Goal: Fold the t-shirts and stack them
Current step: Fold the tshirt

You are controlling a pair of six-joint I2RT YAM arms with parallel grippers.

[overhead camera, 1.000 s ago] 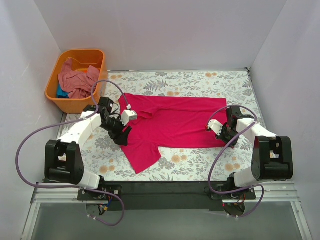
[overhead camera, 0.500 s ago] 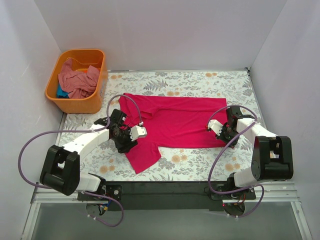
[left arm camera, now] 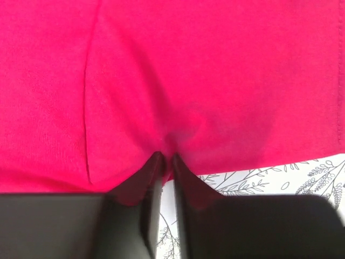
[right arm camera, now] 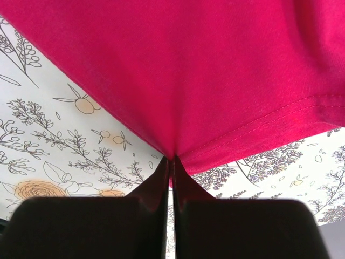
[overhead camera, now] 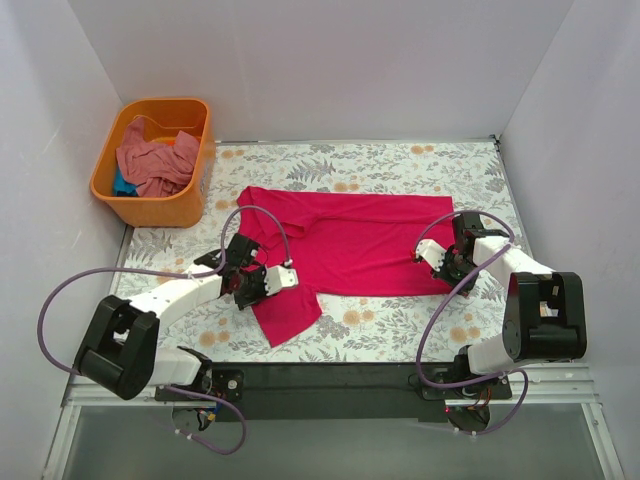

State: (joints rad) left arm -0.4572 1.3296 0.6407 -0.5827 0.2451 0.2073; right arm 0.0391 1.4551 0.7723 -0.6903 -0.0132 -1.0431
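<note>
A crimson-pink t-shirt (overhead camera: 345,245) lies spread flat on the floral table cloth (overhead camera: 400,160). My left gripper (overhead camera: 255,288) is at its left edge by the lower sleeve. The left wrist view shows that gripper (left arm camera: 167,159) shut on a puckered pinch of the crimson t-shirt (left arm camera: 205,81). My right gripper (overhead camera: 446,263) is at the shirt's right edge. It (right arm camera: 171,160) is shut on the stitched hem of the crimson t-shirt (right arm camera: 188,70). A salmon-pink t-shirt (overhead camera: 152,160) and a bit of teal-blue cloth (overhead camera: 123,186) lie in the orange tub.
The orange tub (overhead camera: 198,140) stands at the back left, off the table's corner. White walls close in the left, back and right sides. Purple cables loop from both arms over the table cloth.
My left arm has swung down and in to the shirt's left edge, and its jaws have closed on the cloth. The right arm has not moved.
</note>
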